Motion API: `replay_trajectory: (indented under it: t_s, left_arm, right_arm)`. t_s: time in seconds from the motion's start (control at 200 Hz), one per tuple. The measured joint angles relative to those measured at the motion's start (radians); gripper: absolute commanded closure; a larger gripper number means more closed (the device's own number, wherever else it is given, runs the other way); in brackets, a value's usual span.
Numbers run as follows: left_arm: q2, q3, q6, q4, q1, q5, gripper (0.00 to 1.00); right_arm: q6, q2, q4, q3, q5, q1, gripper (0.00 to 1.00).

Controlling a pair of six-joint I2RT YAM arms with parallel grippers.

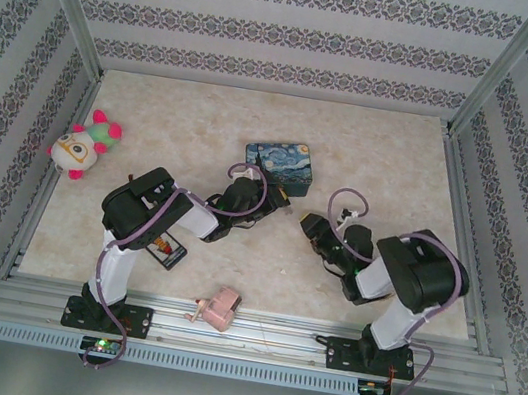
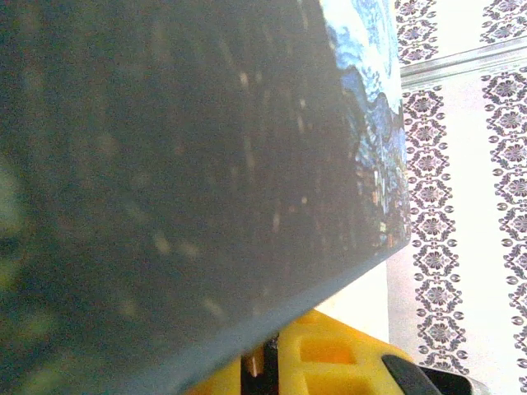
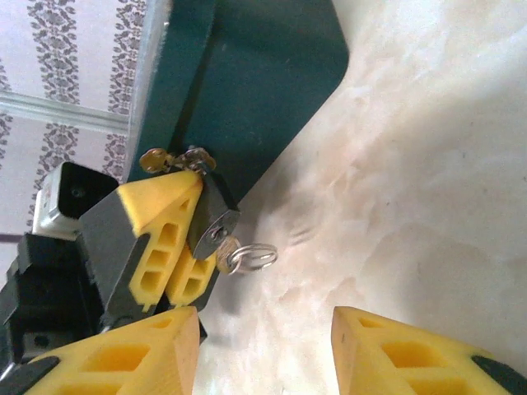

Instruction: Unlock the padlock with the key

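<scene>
Nearest, bottom of the right wrist view: your right gripper [image 3: 263, 325], jaws apart, nothing held. Next, centre left: left gripper [image 3: 183, 239], clamped on the padlock [image 3: 216, 210]; the key [image 3: 229, 244] appears seated in its underside, ring dangling toward you. Beyond, upper frame: blue tin [image 3: 255, 82]. Risk: pinch the loose ring alone and you may drag the key out, or twist the padlock askew in its hold.

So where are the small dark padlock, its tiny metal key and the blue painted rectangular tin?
small dark padlock [image 3: 211, 214], right wrist view, body
tiny metal key [image 3: 226, 244], right wrist view, head
blue painted rectangular tin [image 1: 280, 160], top view, lid
</scene>
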Motion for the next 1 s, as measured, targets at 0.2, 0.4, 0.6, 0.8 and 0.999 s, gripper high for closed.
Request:
replay_trajectory:
  t_s: [0.2, 0.4, 0.6, 0.8, 0.999]
  left_arm:
    - [0.0, 0.008, 0.003, -0.018, 0.0, 0.006, 0.97]
    - [-0.001, 0.023, -0.006, -0.035, 0.008, 0.045, 0.96]
    - [-0.001, 0.043, -0.014, -0.069, 0.013, 0.082, 0.96]
    - [-0.011, 0.048, -0.018, -0.101, 0.014, 0.09, 0.96]
    - [-0.019, 0.048, -0.024, -0.118, 0.018, 0.105, 0.96]
  right_arm:
    - [-0.194, -0.34, -0.397, 0.037, 0.074, 0.027, 0.55]
    - [-0.479, -0.681, -0.871, 0.164, 0.271, 0.126, 0.56]
    - [-0.66, -0.749, -1.129, 0.225, 0.405, 0.172, 0.61]
    - [-0.764, -0.619, -1.24, 0.291, 0.478, 0.278, 0.61]
    - [-0.834, -0.423, -1.263, 0.403, 0.514, 0.343, 0.61]
